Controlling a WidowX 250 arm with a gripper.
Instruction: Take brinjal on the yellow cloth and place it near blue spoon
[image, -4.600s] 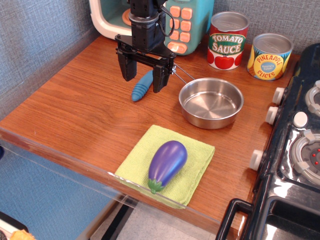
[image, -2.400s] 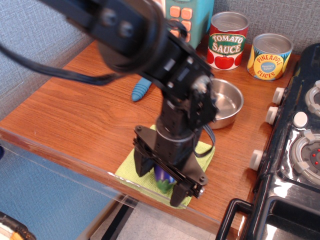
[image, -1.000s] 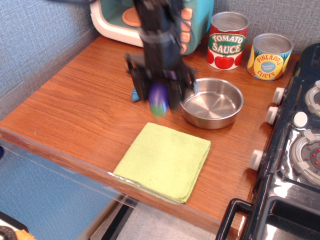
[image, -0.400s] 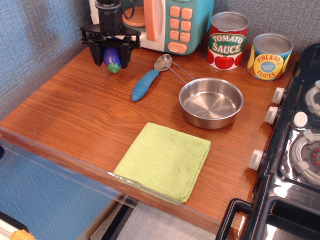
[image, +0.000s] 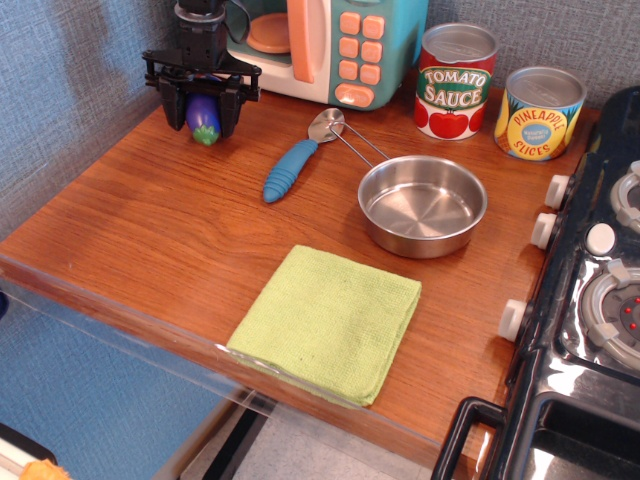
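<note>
My gripper (image: 202, 122) is shut on the brinjal (image: 203, 117), a small purple eggplant with its green stem end pointing down. It hangs at the far left of the wooden counter, close above the surface, left of the blue spoon (image: 292, 165). The spoon lies diagonally, its ribbed blue handle toward me and its silver bowl toward the back. The yellow cloth (image: 330, 320) lies flat near the front edge with nothing on it.
A steel pan (image: 422, 205) with a wire handle sits right of the spoon. A toy microwave (image: 320, 40) stands at the back. Tomato sauce (image: 455, 80) and pineapple (image: 541, 112) cans stand back right. A black stove (image: 590, 300) borders the right side.
The gripper went down over the brinjal on the cloth, closed on it, lifted it and carried it to the back left. In the last moment it moved slightly further left.
</note>
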